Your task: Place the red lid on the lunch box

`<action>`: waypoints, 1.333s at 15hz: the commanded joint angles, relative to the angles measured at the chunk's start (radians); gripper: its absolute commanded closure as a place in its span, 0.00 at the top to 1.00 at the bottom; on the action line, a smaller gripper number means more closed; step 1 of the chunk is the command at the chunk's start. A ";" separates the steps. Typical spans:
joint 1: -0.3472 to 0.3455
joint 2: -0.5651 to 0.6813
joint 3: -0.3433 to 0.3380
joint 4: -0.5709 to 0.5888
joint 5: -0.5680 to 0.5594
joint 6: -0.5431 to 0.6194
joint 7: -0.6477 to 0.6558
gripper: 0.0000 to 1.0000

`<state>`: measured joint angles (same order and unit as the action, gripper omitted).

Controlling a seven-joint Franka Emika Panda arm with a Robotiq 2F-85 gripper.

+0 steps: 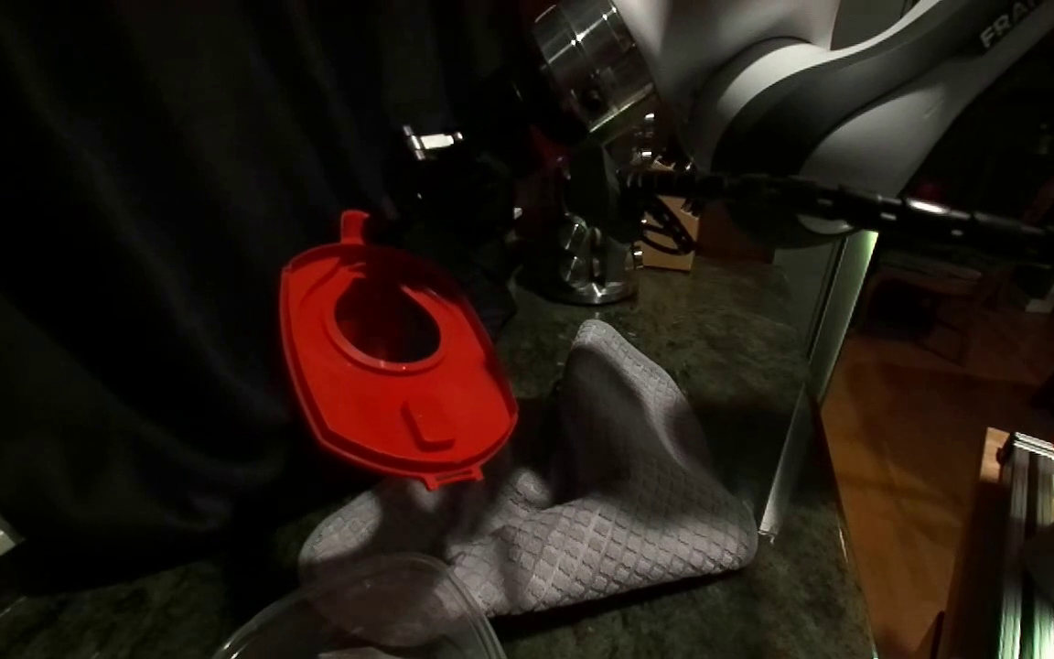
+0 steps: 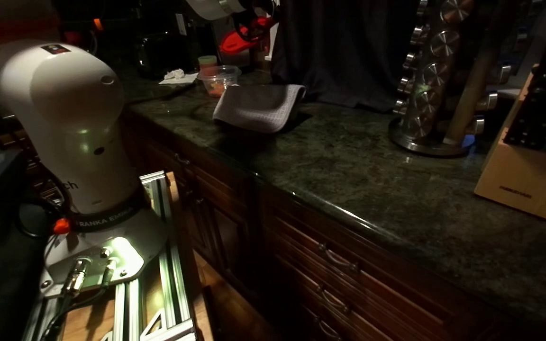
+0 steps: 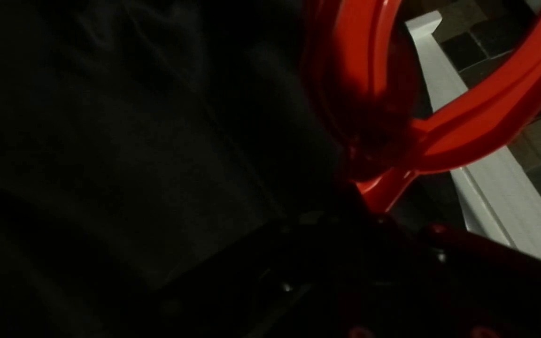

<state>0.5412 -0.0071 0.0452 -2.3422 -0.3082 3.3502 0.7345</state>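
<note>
The red lid hangs in the air, tilted steeply, with a round sunken centre and small tabs on its rim. It also shows small in an exterior view and in the wrist view. My gripper is very dark; a red tab of the lid runs down between its fingertips, and it appears shut on that tab. The lunch box is a clear round container on the counter, cut off by the frame's bottom edge. In an exterior view the lunch box stands upright and open, with orange content, below the lid.
A grey quilted oven mitt lies on the counter against the lunch box, one part standing up. A dark curtain hangs close behind the lid. A cup and crumpled paper are near the box. A spice rack stands farther along.
</note>
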 commanded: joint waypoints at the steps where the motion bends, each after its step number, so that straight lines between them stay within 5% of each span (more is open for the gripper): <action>1: 0.009 0.000 0.009 0.000 -0.003 -0.012 0.009 0.01; 6: 0.048 -0.004 0.054 0.049 -0.003 -0.102 0.013 0.01; 7: -0.015 -0.008 0.160 0.050 0.148 -0.132 -0.118 0.01; 8: -0.016 -0.009 0.181 0.061 0.183 -0.165 -0.135 0.01; 9: 0.041 -0.008 0.131 0.074 0.137 -0.200 -0.084 0.01; 12: 0.057 -0.012 0.160 0.107 0.255 -0.312 -0.174 0.01; 13: -0.004 -0.014 0.229 0.120 0.312 -0.347 -0.221 0.01; 16: -0.041 -0.028 0.261 0.156 0.410 -0.438 -0.309 0.01; 20: -0.044 -0.052 0.237 0.184 0.518 -0.534 -0.411 0.01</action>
<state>0.4961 -0.0286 0.2947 -2.1698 0.1190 2.8963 0.4020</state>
